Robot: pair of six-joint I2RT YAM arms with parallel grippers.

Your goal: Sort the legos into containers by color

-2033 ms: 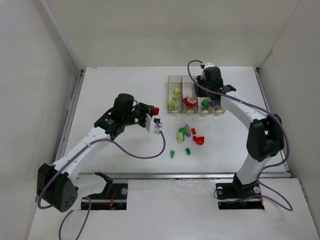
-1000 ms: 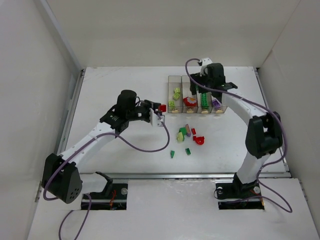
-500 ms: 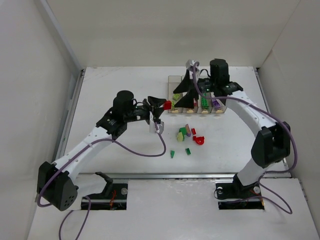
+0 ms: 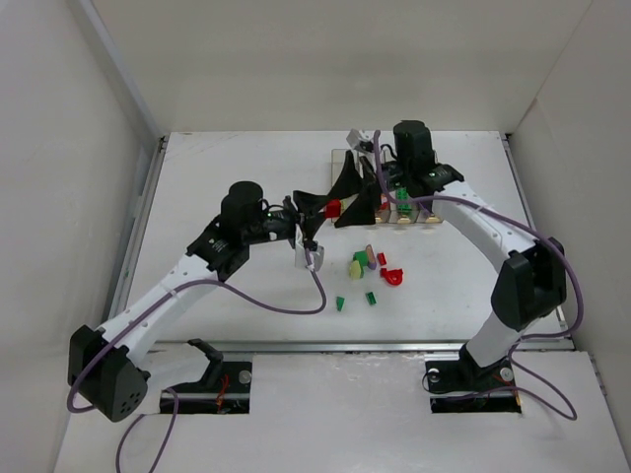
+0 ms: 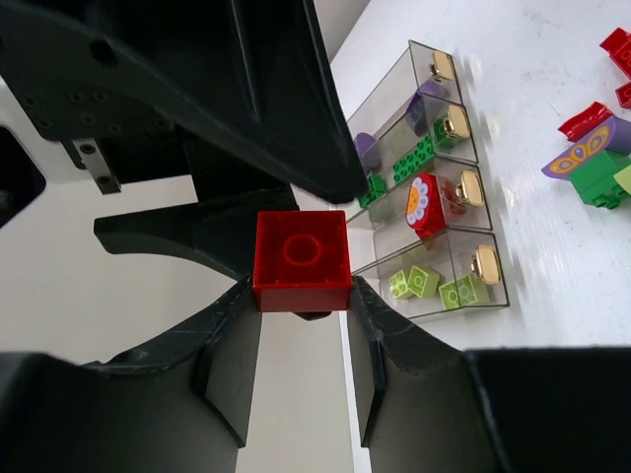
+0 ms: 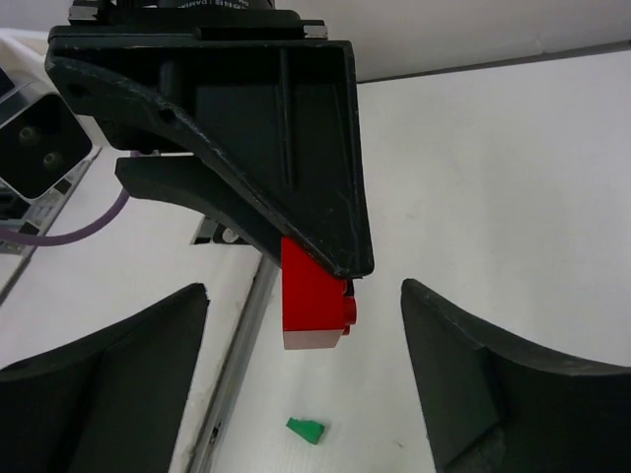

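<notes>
A red lego (image 5: pixel 301 258) is pinched between the black fingers of my left gripper (image 5: pixel 301 288), which is shut on it and holds it above the table just left of the containers (image 4: pixel 419 215). My right gripper (image 6: pixel 304 291) is open, its two fingers standing on either side of the same red lego (image 6: pixel 314 294) without touching it. In the top view the right gripper (image 4: pixel 353 200) hides the left part of the container row. In the left wrist view the containers (image 5: pixel 446 251) hold pale green, red, green and purple legos. Loose legos (image 4: pixel 370 266) lie in front of the row.
A small green piece (image 6: pixel 305 430) lies on the table below the two grippers. More green pieces (image 4: pixel 339 303) lie toward the near edge. A metal rail (image 4: pixel 355 345) runs along the table's front. White walls close in both sides and the back.
My right gripper has swung left from over the containers to the red lego, and its jaws have widened around it. The left gripper has carried the lego slightly right.
</notes>
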